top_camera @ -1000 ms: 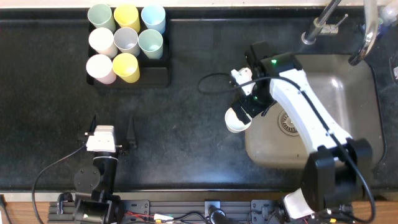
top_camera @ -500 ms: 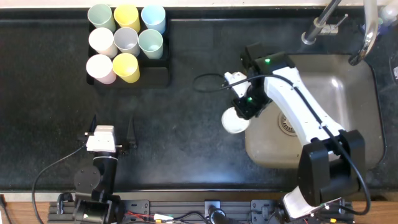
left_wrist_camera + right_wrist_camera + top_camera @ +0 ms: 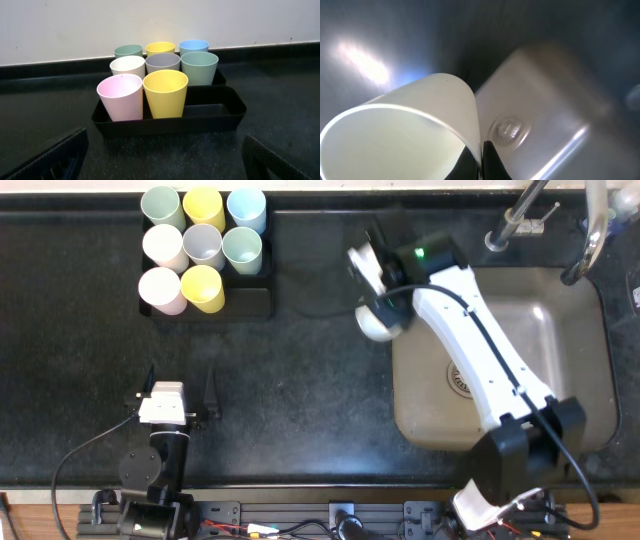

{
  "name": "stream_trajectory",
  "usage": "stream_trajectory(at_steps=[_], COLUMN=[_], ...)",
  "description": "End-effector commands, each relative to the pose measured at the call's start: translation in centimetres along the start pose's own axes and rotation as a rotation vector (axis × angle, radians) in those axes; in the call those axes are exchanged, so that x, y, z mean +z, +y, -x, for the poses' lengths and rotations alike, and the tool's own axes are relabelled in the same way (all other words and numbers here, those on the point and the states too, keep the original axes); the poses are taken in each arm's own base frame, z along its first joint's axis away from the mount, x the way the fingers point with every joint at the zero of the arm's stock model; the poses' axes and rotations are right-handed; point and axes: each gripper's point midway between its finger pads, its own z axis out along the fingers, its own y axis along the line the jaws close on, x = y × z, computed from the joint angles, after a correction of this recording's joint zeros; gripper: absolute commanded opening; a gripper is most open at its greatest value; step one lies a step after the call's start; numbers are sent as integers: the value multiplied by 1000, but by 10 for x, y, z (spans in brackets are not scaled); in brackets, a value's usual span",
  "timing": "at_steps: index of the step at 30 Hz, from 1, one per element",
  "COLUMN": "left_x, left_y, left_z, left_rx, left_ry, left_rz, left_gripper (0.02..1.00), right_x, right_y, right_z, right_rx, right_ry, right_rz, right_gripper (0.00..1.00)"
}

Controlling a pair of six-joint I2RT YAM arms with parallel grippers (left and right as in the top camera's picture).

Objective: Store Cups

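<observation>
A black tray (image 3: 256, 304) at the back left of the counter holds several pastel cups (image 3: 203, 248); its front right slot is bare. In the left wrist view the same tray (image 3: 220, 113) faces me, with a pink cup (image 3: 120, 96) and a yellow cup (image 3: 165, 92) in front. My right gripper (image 3: 378, 298) is lifted beside the sink's back left corner, shut on the wall of a white cup (image 3: 375, 323). The right wrist view shows that white cup (image 3: 405, 135) pinched at its rim by the gripper (image 3: 485, 161). My left gripper (image 3: 181, 380) rests open near the front left, well short of the tray.
A steel sink (image 3: 560, 330) with a drain (image 3: 462, 378) takes up the right side, and a faucet (image 3: 515, 215) stands behind it. A black cable (image 3: 330, 308) loops over the counter left of the right gripper. Dark counter (image 3: 300, 400) spreads between the tray and the sink.
The right arm has carried the white cup from the sink's left edge toward the back of the counter and slightly left. The left arm has stayed put.
</observation>
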Motion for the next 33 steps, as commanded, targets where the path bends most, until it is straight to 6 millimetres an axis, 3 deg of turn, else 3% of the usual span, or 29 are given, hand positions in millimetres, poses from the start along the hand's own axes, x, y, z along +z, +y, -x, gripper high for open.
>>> stream_trajectory(at_steps=[1,4,7,11,15,28,33], left_x=[0,0,0,0,0,0,0], left_y=[2,2,2,2,2,2,2], left_z=[1,1,1,1,1,1,1], left_rx=[17,18,18,18,18,18,18], left_ry=[-8,-8,-8,-8,-8,-8,-8], left_rz=[12,12,12,12,12,12,12], left_gripper=[998,998,998,998,998,998,998], right_x=[-45,-42,-28,-3,4,16,37], right_y=[11,38,70,104,125,139,141], right_z=[75,111,135,145,150,168,169], right_rx=[-66,-128,-188,-227,-216,-168,-167], right_ry=[-141,-159,-166,-145,-153,-213,-194], right_rz=[-70,-54,-35,-9,45,118,118], right_gripper=[42,42,42,42,45,42,45])
